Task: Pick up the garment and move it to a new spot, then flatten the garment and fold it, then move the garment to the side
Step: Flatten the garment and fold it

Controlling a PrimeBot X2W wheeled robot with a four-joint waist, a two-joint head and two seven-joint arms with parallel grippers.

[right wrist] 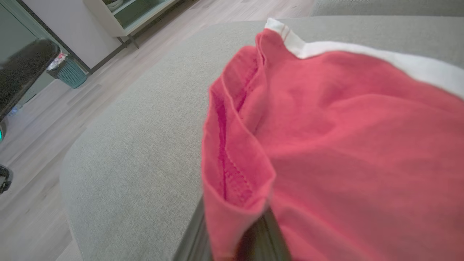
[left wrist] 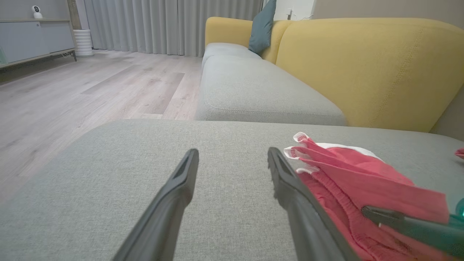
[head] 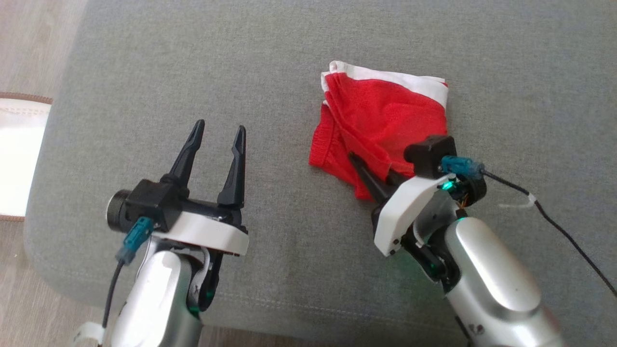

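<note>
Pinching the near edge of the red mesh-knit garment with white banded trim (head: 381,120), the right pincer (head: 371,168) has its fingers pressed together on a gathered fold of red cloth. One fingertip shows outside the fabric in the head view, the other is hidden behind the fold. In the right wrist view the cloth drapes over both fingers.

Location: garment sits on the grey woven-fabric seat cushion (head: 289,58), right of centre, bunched and doubled over itself. The white band runs along its far edge. Far part rests on the cushion. Near hem is drawn up at the pincer; how far it is off the cushion I cannot tell.

Left pincer (head: 219,126): fingers spread wide, holding nothing. It hovers above bare cushion, pointing away from the robot. The garment lies to its right, apart from it. In the left wrist view the red cloth sits just beside its right-hand finger; contact not evident.

Handling, as judged:
- Light, limp, no stiffness; will sag and swing from a single pinch.
- Open mesh should give fair grip, but a thin pinch may slip from one layer.
- Not fragile, though mesh could snag on a fingertip.
- Best holds: stitched hems or the white band, at two separated corners, so it hangs open for flattening.
</note>
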